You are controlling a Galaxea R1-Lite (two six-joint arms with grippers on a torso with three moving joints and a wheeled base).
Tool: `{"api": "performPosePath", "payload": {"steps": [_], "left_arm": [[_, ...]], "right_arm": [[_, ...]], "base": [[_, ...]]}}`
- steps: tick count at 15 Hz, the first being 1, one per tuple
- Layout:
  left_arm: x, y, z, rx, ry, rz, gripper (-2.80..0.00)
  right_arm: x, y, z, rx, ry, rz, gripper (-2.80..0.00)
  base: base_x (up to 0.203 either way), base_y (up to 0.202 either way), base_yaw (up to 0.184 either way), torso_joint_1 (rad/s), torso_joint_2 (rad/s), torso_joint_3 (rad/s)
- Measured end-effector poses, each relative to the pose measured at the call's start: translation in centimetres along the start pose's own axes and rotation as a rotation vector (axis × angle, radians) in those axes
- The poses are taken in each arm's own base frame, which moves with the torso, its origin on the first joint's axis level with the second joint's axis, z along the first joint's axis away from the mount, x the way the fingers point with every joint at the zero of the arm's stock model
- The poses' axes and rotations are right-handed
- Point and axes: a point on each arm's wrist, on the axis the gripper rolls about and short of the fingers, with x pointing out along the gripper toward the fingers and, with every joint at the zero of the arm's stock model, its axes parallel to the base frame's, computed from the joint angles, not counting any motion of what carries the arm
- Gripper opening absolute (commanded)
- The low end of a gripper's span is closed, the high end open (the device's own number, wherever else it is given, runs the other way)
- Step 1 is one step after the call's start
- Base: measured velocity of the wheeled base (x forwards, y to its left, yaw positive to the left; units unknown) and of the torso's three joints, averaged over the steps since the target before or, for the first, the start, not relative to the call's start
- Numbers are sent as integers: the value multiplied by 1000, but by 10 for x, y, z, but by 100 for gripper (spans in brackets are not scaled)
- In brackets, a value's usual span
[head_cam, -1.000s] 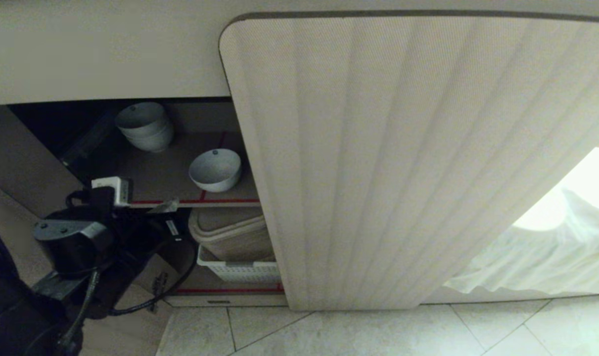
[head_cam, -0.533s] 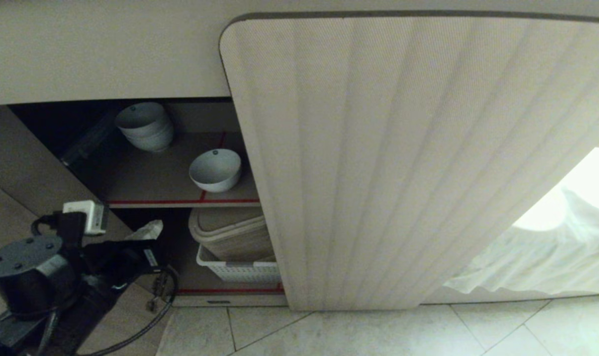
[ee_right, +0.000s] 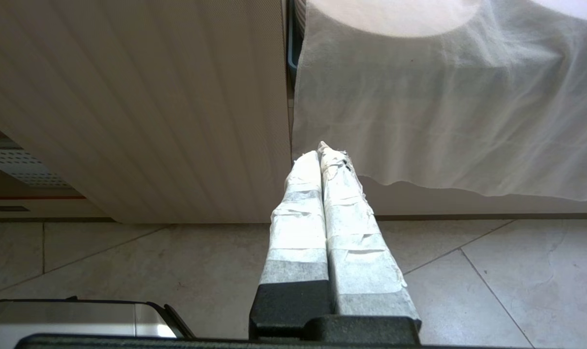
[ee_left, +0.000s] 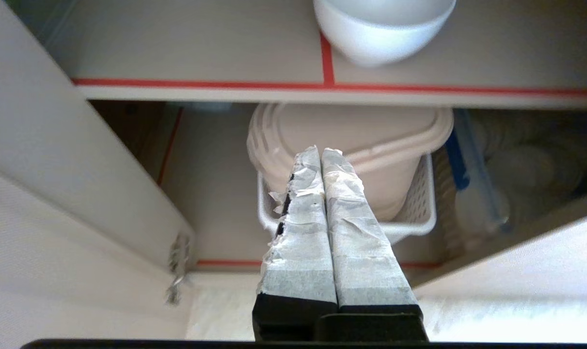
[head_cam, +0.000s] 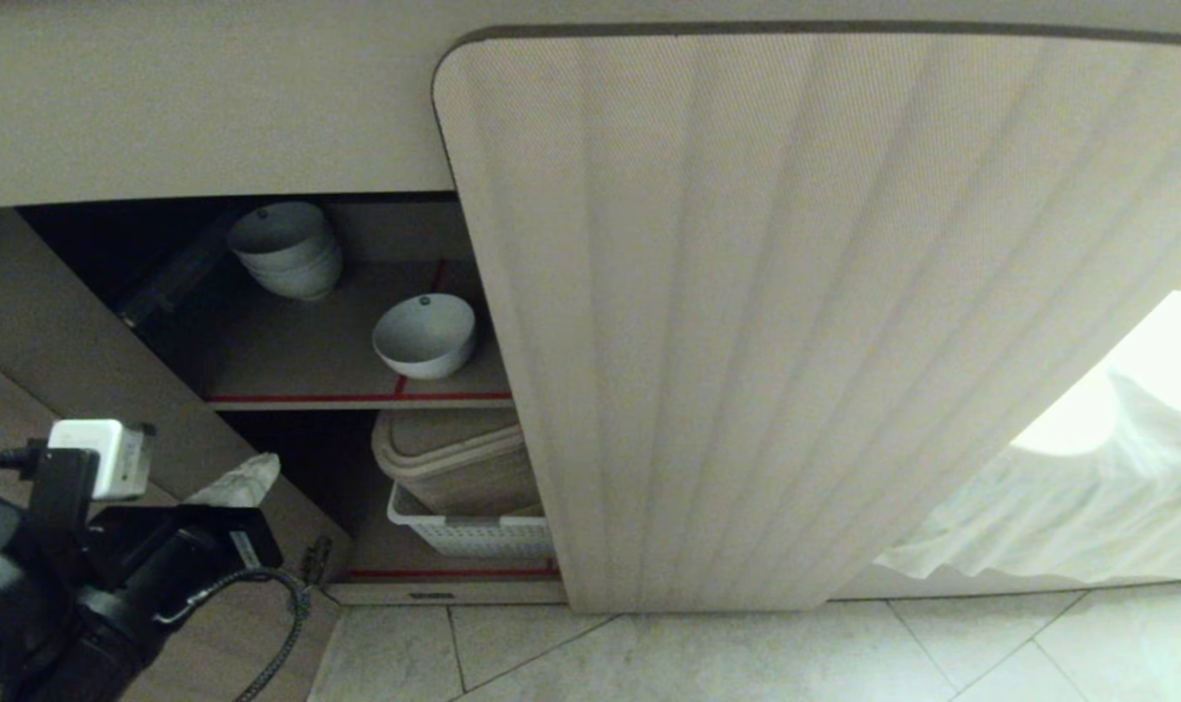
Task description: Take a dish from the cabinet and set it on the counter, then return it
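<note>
The dish [head_cam: 424, 334], a small white bowl with a grey dot inside, stands alone near the front of the cabinet's upper shelf [head_cam: 288, 398], which is edged in red tape. In the left wrist view the dish [ee_left: 380, 29] is partly cut off by the picture's edge. My left gripper [head_cam: 244, 478] hangs low at the left, outside the opening and below shelf level. Its taped fingers [ee_left: 308, 194] are shut on nothing. My right gripper [ee_right: 320, 151] is shut and empty, parked over the floor before a fluted door. The counter's top is out of view.
A stack of white bowls [head_cam: 286, 249] sits at the shelf's back left. Below, a beige lidded tub [head_cam: 453, 453] rests in a white basket [head_cam: 473, 534]. The fluted door [head_cam: 795, 322] fills the right, the other door leaf [head_cam: 93, 361] stands left. A white cloth [ee_right: 443, 106] hangs further right.
My left arm has drawn back from the shelf's front edge, to the left, out of the cabinet opening. The dish has stayed in place.
</note>
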Motion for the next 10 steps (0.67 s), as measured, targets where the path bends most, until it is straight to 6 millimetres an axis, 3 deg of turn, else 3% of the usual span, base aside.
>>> {"api": "performPosePath", "payload": {"steps": [5,10], "left_arm": [[-30,6,4,16,45,4,-280],[-100,19,-1,49,47,-35,-280]], "right_arm": [[0,0,0,0,0,0,-280],[0,0,0,0,0,0,-280]], "base": [[0,0,0,0,0,0],[0,0,0,0,0,0]]}}
